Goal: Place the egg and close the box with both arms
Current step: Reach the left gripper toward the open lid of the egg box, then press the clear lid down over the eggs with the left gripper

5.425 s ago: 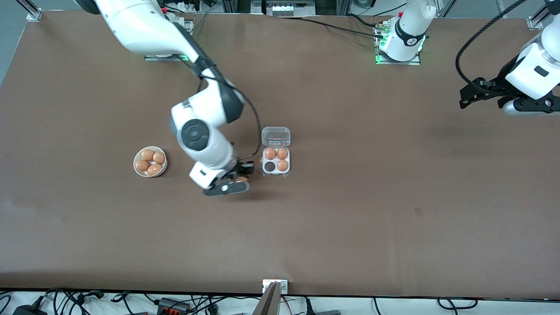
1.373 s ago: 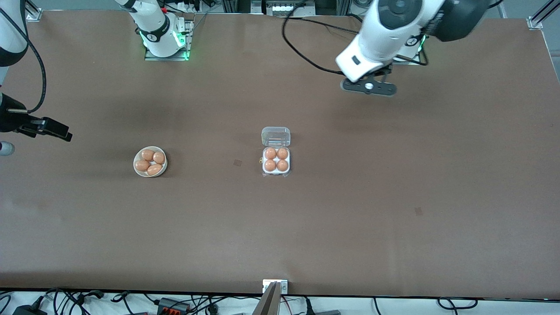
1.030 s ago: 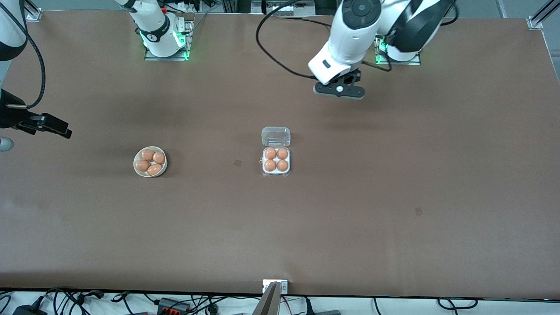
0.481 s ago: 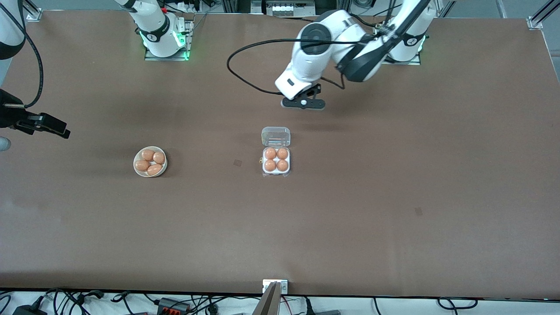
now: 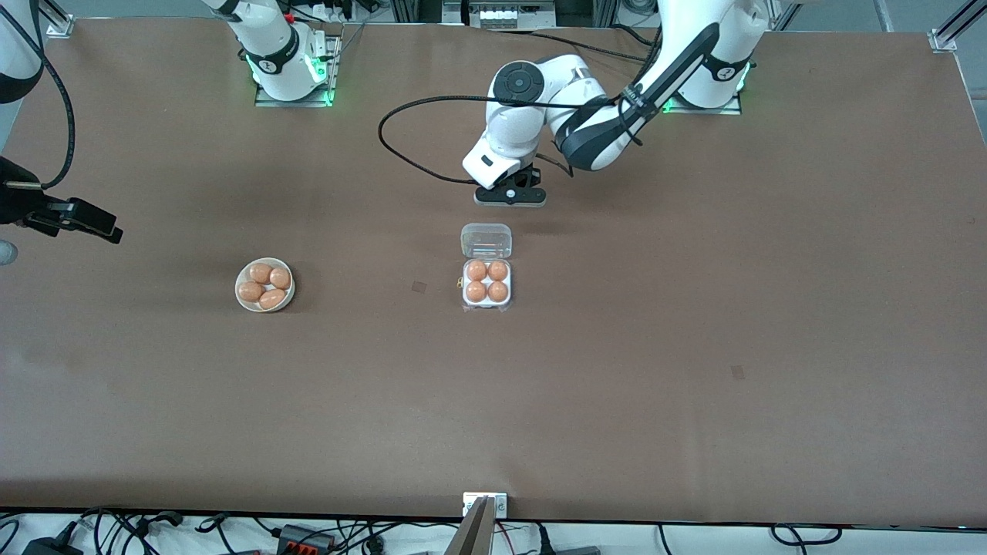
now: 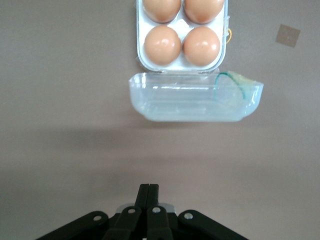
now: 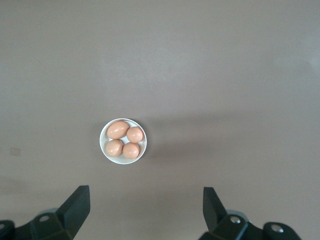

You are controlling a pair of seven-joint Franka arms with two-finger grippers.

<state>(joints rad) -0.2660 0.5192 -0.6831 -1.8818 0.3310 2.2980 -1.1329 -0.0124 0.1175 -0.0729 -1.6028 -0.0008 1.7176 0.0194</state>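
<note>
No readable brand or label on anything. Box (image 5: 486, 282) mid-table, four eggs filling all white tray cells; the cell at 7 o'clock in the front view holds the egg (image 5: 476, 291). Clear lid (image 5: 486, 240) open, lying flat on the table, joined to the tray edge farther from the front camera; box plus lid runs long along the 12–6 line in the front view.

Left gripper (image 5: 510, 195) over bare table just at 12 o'clock of the lid, fingers (image 6: 148, 194) pressed together, holding nothing.

Right gripper (image 5: 77, 221) waits at the right arm's end of the table, fingers (image 7: 75, 204) spread wide, empty.

Cream bowl (image 5: 264, 284) with four more eggs sits toward the right arm's end, level with the box.

Left wrist view alone shows a green thread (image 6: 230, 82) and yellowish tab at one lid corner. Right wrist view shows the bowl only.
</note>
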